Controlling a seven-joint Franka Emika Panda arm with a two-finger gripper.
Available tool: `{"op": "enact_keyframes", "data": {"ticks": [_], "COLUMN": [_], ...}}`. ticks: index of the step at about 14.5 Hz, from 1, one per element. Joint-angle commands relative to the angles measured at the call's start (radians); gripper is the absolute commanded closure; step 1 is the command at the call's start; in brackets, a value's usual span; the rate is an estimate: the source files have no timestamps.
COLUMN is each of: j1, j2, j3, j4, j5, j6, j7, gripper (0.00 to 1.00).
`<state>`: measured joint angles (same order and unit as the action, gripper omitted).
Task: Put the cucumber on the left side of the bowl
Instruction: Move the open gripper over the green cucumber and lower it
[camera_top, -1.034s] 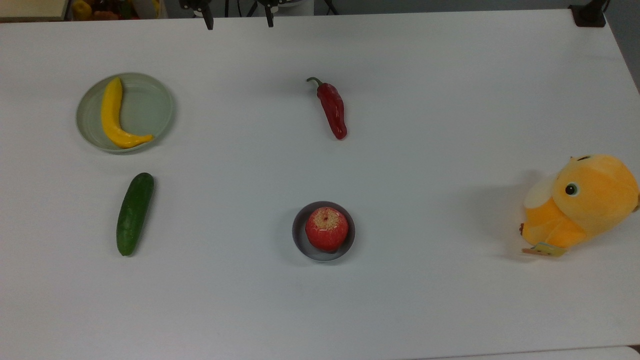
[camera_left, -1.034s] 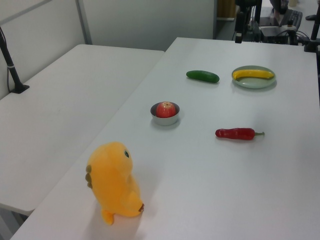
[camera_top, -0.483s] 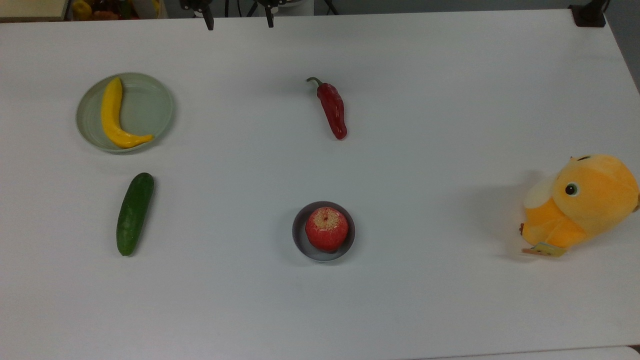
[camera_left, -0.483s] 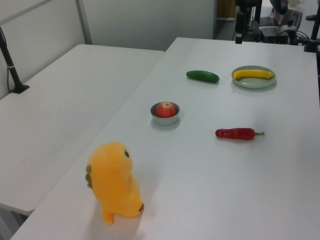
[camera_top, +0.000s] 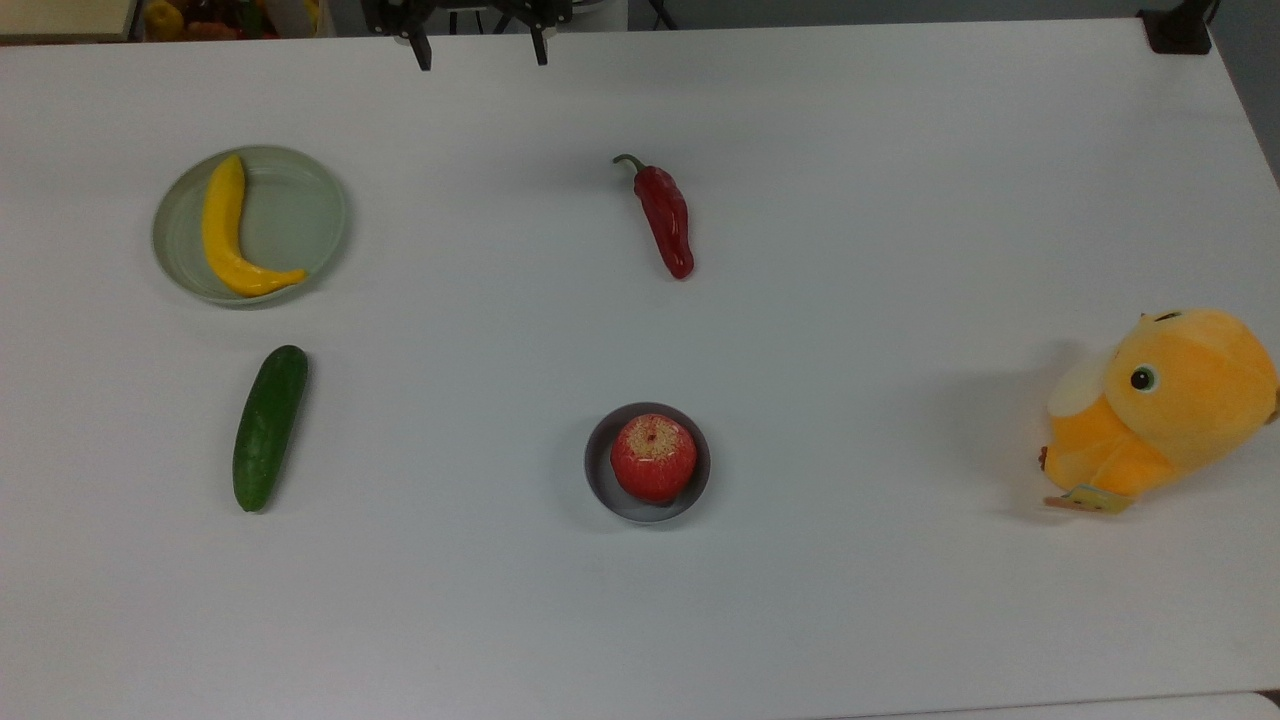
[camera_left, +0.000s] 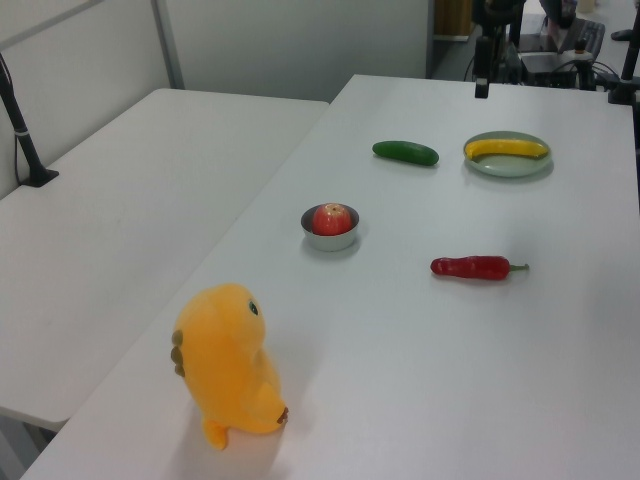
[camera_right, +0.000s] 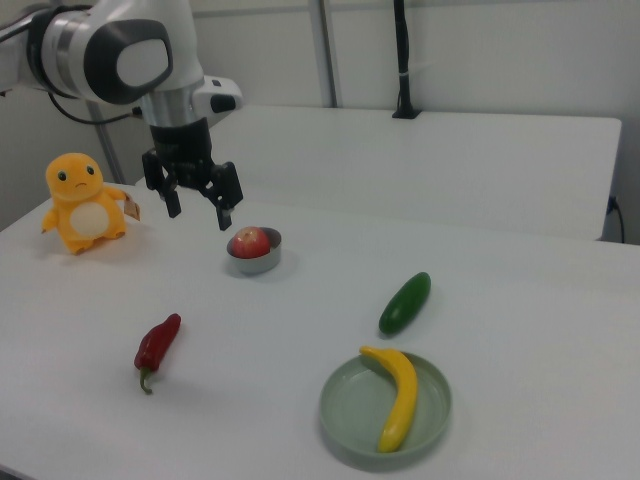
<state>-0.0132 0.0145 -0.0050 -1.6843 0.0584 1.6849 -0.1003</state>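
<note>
Top view: cucumber lies flat on the table, well to the top view's left of the bowl, which holds an apple. Nothing grips it, so the task looks unstarted. Banana rests on the plate just above the cucumber. The gripper fingertips show at the top edge, spread apart and empty, well away from the cucumber.

Left view: cucumber sits beyond the bowl, beside the plate. Chili and plush lie clear of the likely path.

Right view: gripper hangs above the table, fingers open, holding nothing, near the bowl on the right view's left. Cucumber lies well to the right view's right and lower. Judgement: the arm is poised high for a free approach; the reach to the cucumber comes next.
</note>
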Motion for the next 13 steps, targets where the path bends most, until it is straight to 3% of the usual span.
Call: {"op": "enact_keyframes", "data": {"ticks": [1,4,9,13], "j1": [0.007,-0.002,-0.08,-0.105], "j2": [-0.014,0.016,0.137,0.245], "j3": [-0.009,-0.01,-0.026,-0.069], "j4": [-0.078,-0.1,-0.095,-0.084], "j5": [-0.009,-0.011,-0.011,-0.005], "j6": [-0.011,0.043,0.385,0.649], "j7": [-0.09,-0.18,-0.211,-0.206], "gripper": [0.0,0.0,0.0,0.0]}}
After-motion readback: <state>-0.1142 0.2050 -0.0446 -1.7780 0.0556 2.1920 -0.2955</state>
